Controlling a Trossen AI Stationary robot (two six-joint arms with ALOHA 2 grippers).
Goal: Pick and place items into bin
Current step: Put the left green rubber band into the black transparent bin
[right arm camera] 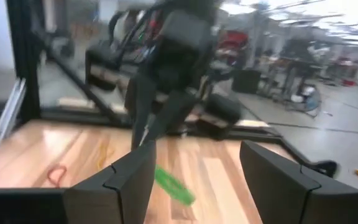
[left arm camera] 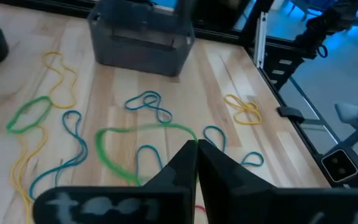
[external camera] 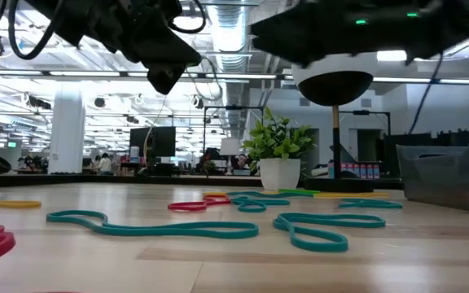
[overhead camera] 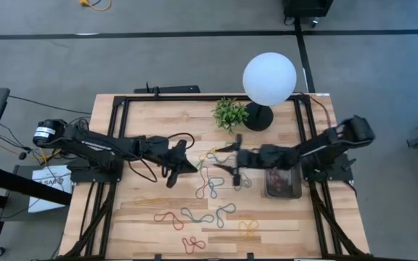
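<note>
While the left gripper [overhead camera: 186, 164] hangs above the middle of the table [overhead camera: 136, 119] with its fingers pressed together, a green band [left arm camera: 129, 133] trails from their tips; the right wrist view shows that loop [right arm camera: 174, 185] dangling clear of the wood, so the grasp looks good, though thin. The step in hand therefore reads as the carry: one item is up and has yet to reach the bin. Below and just to the right of this gripper lie many loose bands, among them a teal squiggle [overhead camera: 209, 187], a red one [overhead camera: 169, 217] and a yellow one [overhead camera: 249, 230] nearer the front edge, so most of the task is not yet done. Further right, the right gripper [overhead camera: 231, 162] faces the left one from near at hand, its fingers spread wide and holding nothing; it looks set to take the band over. Beyond it, beside the right arm's base, stands the dark bin [overhead camera: 271, 190], with something reddish inside that cannot be made out. The next move calls for handing the green loop to the right gripper and taking it from there to above the bin's open top, low enough that the floppy band drops inside and does not drape over the rim, and opening only then.
</note>
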